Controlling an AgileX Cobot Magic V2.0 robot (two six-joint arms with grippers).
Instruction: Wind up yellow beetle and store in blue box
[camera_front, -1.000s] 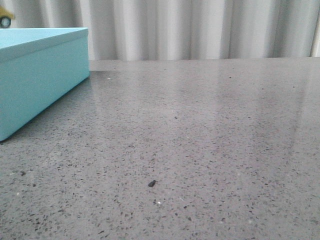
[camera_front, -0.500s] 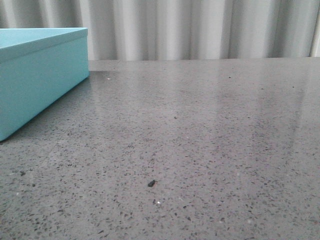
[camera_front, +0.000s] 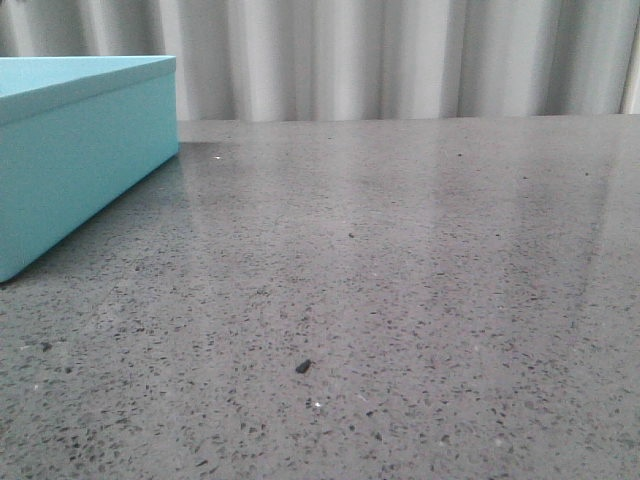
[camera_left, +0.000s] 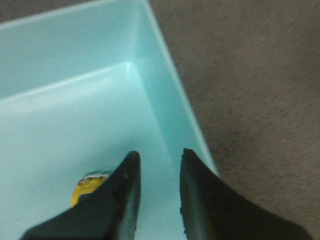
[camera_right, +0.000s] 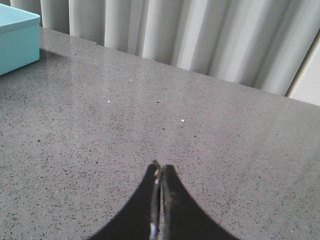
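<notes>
Sitting at the far left of the front view, the blue box (camera_front: 80, 150) rests on the grey speckled table (camera_front: 400, 300), its nearer side plain and matte; no writing, label or brand mark can be read on it.

Left wrist view: the left hand (camera_left: 157, 162) hangs over the box's open interior (camera_left: 75, 100), fingers parted with a clear gap between them and nothing gripped. The yellow beetle (camera_left: 87, 187) lies on the box floor, just beside the near finger and partly hidden behind it; only a yellow patch with a pale edge shows. Whether finger and car touch cannot be told. No lettering is readable on the car.

Right of the box, the table runs back to a pale pleated curtain (camera_front: 400, 60). A small dark speck (camera_front: 303, 366) lies on the table, well apart from the box.

Right wrist view: the right hand (camera_right: 160, 172) hovers above bare table, well apart from the box corner (camera_right: 17, 42), fingers pressed together with nothing between them.
</notes>
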